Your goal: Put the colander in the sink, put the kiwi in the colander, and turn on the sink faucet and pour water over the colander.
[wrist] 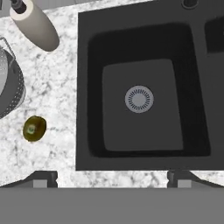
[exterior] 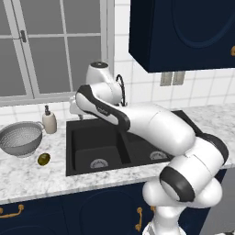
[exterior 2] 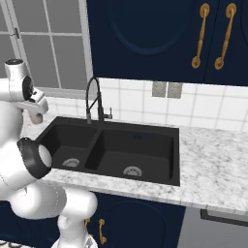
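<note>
The silver colander [exterior: 20, 137] stands on the marble counter left of the black sink [exterior: 92, 137], and its rim shows at the left edge of the hand view [wrist: 8, 83]. The olive-brown kiwi [exterior: 43, 159] lies on the counter just in front of the colander, near the sink's left rim [wrist: 34, 128]. My gripper [wrist: 111, 180] hangs open above the sink's left basin [wrist: 192, 87], pointing down at its silver drain, with nothing between its fingers. The black gooseneck faucet [exterior 2: 93, 97] rises behind the divider between the basins, partly hidden by my arm in the left base view [exterior: 120, 85].
A beige soap dispenser [exterior: 49, 121] stands at the sink's back left corner, beside the colander [wrist: 37, 26]. Dark blue wall cabinets [exterior 2: 145, 38] hang above the counter. Marble counter [exterior 2: 213, 160] stretches to the right of the sink. A window sits behind the colander.
</note>
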